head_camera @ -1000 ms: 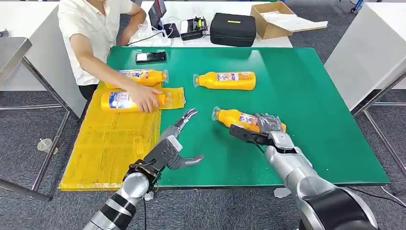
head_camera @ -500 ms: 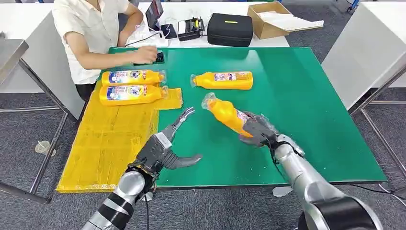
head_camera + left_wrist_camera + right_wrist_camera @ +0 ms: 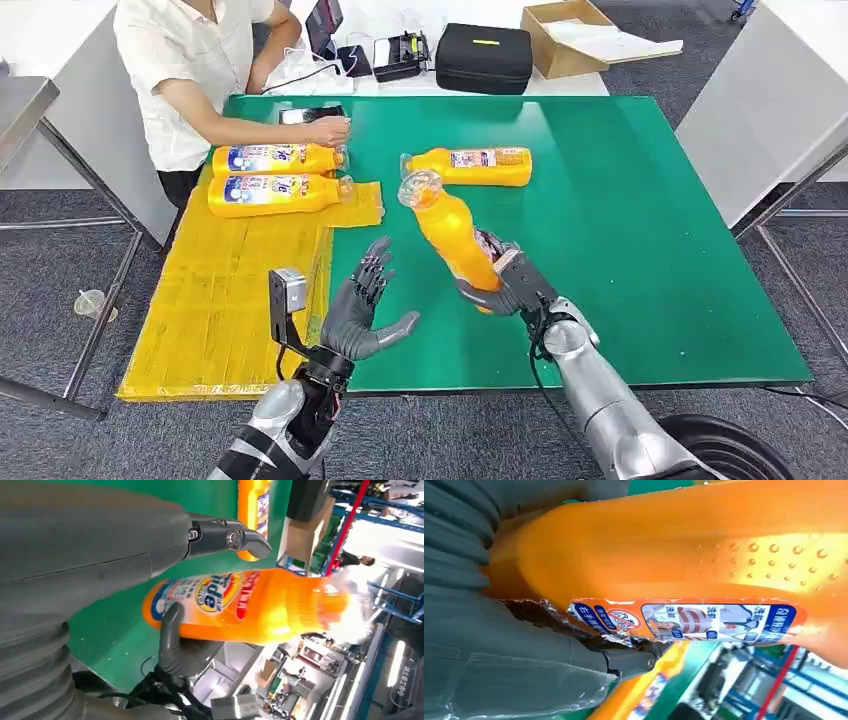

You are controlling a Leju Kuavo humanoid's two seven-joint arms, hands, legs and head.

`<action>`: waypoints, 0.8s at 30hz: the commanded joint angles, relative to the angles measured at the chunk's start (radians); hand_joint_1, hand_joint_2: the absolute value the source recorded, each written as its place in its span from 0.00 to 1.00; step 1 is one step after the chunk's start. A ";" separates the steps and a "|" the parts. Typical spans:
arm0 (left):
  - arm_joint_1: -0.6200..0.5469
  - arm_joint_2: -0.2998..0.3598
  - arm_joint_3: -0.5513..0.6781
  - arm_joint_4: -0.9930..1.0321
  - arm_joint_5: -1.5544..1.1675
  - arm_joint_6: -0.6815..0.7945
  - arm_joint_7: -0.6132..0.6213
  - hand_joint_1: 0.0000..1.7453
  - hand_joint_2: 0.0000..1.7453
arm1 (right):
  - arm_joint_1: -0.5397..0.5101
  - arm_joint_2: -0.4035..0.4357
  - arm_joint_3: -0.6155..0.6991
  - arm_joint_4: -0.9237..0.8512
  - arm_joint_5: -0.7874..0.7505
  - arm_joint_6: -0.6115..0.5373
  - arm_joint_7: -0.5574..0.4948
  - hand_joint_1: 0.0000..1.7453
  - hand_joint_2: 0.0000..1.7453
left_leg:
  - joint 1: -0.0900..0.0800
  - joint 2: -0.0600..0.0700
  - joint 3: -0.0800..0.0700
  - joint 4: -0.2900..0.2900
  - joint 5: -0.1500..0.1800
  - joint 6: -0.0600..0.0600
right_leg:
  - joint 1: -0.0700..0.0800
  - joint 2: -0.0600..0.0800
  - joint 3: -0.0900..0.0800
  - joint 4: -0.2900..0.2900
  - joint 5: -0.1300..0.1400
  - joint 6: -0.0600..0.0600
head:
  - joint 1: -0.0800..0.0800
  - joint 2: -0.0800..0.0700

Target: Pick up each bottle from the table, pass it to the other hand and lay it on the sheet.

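Note:
My right hand (image 3: 505, 283) grips an orange bottle (image 3: 450, 235) by its base and holds it tilted above the green table (image 3: 640, 230), its clear cap pointing up and away. The right wrist view is close on that bottle (image 3: 684, 565). My left hand (image 3: 362, 310) is raised with fingers spread, palm turned toward the bottle, a short gap to its left. The left wrist view has the bottle (image 3: 250, 605) just beyond my left fingers (image 3: 225, 536). Another orange bottle (image 3: 470, 166) lies on the table behind. Two bottles (image 3: 272, 176) lie side by side on the yellow sheet (image 3: 225, 300).
A person (image 3: 200, 70) sits at the table's far left corner, one hand (image 3: 328, 130) near a phone (image 3: 305, 115). A black case (image 3: 485, 58), a cardboard box (image 3: 575, 35) and a laptop stand on the white table behind.
My right hand has lifted the bottle off the table and tipped it more upright. My left hand has turned palm-in. The person's hand left the sheet and moved to the phone.

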 commanded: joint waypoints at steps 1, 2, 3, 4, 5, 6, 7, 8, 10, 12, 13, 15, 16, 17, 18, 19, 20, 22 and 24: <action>-0.033 0.010 -0.022 0.068 0.010 -0.004 0.007 0.00 1.00 | -0.021 0.001 0.056 -0.027 -0.002 -0.001 0.006 1.00 1.00 | 0.000 0.002 0.003 0.000 -0.001 0.000 | 0.001 0.000 0.003 0.000 -0.001 -0.003 | 0.000 0.000; -0.033 0.010 -0.022 0.068 0.010 -0.004 0.007 0.00 1.00 | -0.021 0.001 0.056 -0.027 -0.002 -0.001 0.006 1.00 1.00 | 0.000 0.002 0.002 0.000 -0.001 0.000 | 0.001 0.000 0.002 0.000 -0.001 -0.002 | 0.000 0.000; -0.033 0.010 -0.022 0.068 0.010 -0.004 0.007 0.00 1.00 | -0.021 0.001 0.056 -0.027 -0.002 -0.001 0.006 1.00 1.00 | 0.000 0.001 0.001 0.000 -0.001 0.000 | 0.000 0.000 0.001 0.000 0.000 -0.002 | 0.000 0.000; -0.033 0.010 -0.022 0.068 0.010 -0.004 0.007 0.00 1.00 | -0.021 0.001 0.056 -0.027 -0.002 -0.001 0.006 1.00 1.00 | 0.000 0.002 0.004 0.000 -0.002 0.000 | 0.001 0.000 0.004 0.000 -0.001 -0.004 | 0.000 0.000; -0.033 0.010 -0.022 0.068 0.010 -0.004 0.007 0.00 1.00 | -0.021 0.001 0.056 -0.027 -0.002 -0.001 0.006 1.00 1.00 | 0.000 0.002 0.003 0.000 -0.002 0.000 | 0.001 0.000 0.003 0.000 -0.001 -0.003 | 0.000 0.000; -0.033 0.010 -0.022 0.068 0.010 -0.004 0.007 0.00 1.00 | -0.021 0.001 0.056 -0.027 -0.002 -0.001 0.006 1.00 1.00 | 0.000 0.002 0.003 0.000 -0.002 0.000 | 0.001 0.000 0.003 0.000 -0.001 -0.003 | 0.000 0.000; -0.033 0.010 -0.022 0.068 0.010 -0.004 0.007 0.00 1.00 | -0.021 0.001 0.056 -0.027 -0.002 -0.001 0.006 1.00 1.00 | 0.000 0.002 0.003 0.000 -0.002 0.000 | 0.001 0.000 0.003 0.000 -0.001 -0.003 | 0.000 0.000; -0.033 0.010 -0.022 0.068 0.010 -0.004 0.007 0.00 1.00 | -0.021 0.001 0.056 -0.027 -0.002 -0.001 0.006 1.00 1.00 | 0.000 0.001 0.001 0.000 -0.001 0.000 | 0.000 0.000 0.002 0.000 0.000 -0.002 | 0.000 0.000; -0.033 0.010 -0.022 0.068 0.010 -0.004 0.007 0.00 1.00 | -0.021 0.001 0.056 -0.027 -0.002 -0.001 0.006 1.00 1.00 | 0.001 0.002 0.004 0.000 -0.002 0.000 | 0.001 0.000 0.004 0.000 -0.002 -0.004 | 0.000 0.000; -0.037 0.005 -0.019 0.076 0.036 0.005 0.006 0.00 1.00 | -0.028 0.011 0.079 -0.029 0.005 -0.010 -0.006 1.00 1.00 | 0.000 0.002 0.002 0.000 -0.001 0.000 | 0.000 0.001 0.002 0.000 -0.001 -0.002 | 0.000 0.000; -0.043 0.004 -0.021 0.081 0.041 0.006 0.008 0.00 1.00 | -0.030 0.022 0.088 -0.031 0.005 -0.012 -0.006 1.00 1.00 | 0.000 0.002 0.003 0.000 -0.002 0.000 | 0.001 0.001 0.003 0.000 -0.001 -0.003 | 0.000 0.000; -0.062 0.001 -0.032 0.098 0.044 0.013 0.004 0.00 1.00 | -0.040 0.040 0.119 -0.025 0.007 -0.018 -0.004 1.00 1.00 | 0.000 0.003 0.003 0.000 -0.002 0.000 | 0.001 0.001 0.002 0.000 -0.001 -0.003 | 0.000 0.000; -0.070 0.003 -0.040 0.101 0.044 0.018 -0.002 0.00 1.00 | -0.047 0.045 0.142 -0.017 0.008 -0.022 -0.001 1.00 1.00 | 0.000 0.003 0.002 0.000 -0.001 0.000 | 0.001 0.002 0.002 0.000 -0.001 -0.003 | 0.000 0.000; -0.081 0.003 -0.048 0.100 0.031 0.026 -0.015 0.00 1.00 | -0.053 0.054 0.164 -0.007 0.011 -0.024 0.001 1.00 1.00 | 0.001 0.005 0.004 0.002 -0.003 0.000 | 0.002 0.003 0.003 0.001 -0.002 -0.005 | 0.000 0.000; -0.085 0.001 -0.053 0.099 0.021 0.032 -0.024 0.00 1.00 | -0.057 0.057 0.179 -0.002 0.015 -0.026 0.003 1.00 1.00 | 0.000 0.004 0.002 0.001 -0.002 0.000 | 0.001 0.003 0.002 0.000 -0.001 -0.003 | 0.000 0.000; -0.095 0.000 -0.060 0.091 0.003 0.040 -0.038 0.00 1.00 | -0.064 0.066 0.202 0.005 0.024 -0.024 0.005 1.00 1.00 | 0.001 0.005 0.003 0.001 -0.003 0.000 | 0.002 0.003 0.002 0.001 -0.001 -0.004 | 0.000 0.000; -0.101 0.001 -0.065 0.080 -0.035 0.065 -0.064 0.00 1.00 | -0.070 0.068 0.227 0.015 0.026 -0.030 0.006 1.00 1.00 | 0.001 0.005 0.002 0.001 -0.002 0.000 | 0.002 0.003 0.001 0.001 -0.001 -0.004 | 0.000 0.000; -0.107 -0.002 -0.063 0.056 -0.096 0.117 -0.101 0.00 1.00 | -0.071 0.069 0.257 0.015 0.019 -0.021 0.002 1.00 1.00 | 0.001 0.004 0.002 0.001 -0.002 0.000 | 0.001 0.002 0.001 0.001 -0.001 -0.004 | 0.000 0.000; -0.110 -0.004 -0.049 0.036 -0.102 0.124 -0.104 0.00 1.00 | -0.068 0.069 0.281 0.009 0.022 -0.017 0.001 1.00 1.00 | 0.001 0.003 0.002 0.001 -0.002 0.000 | 0.001 0.002 0.001 0.001 -0.001 -0.003 | 0.000 0.000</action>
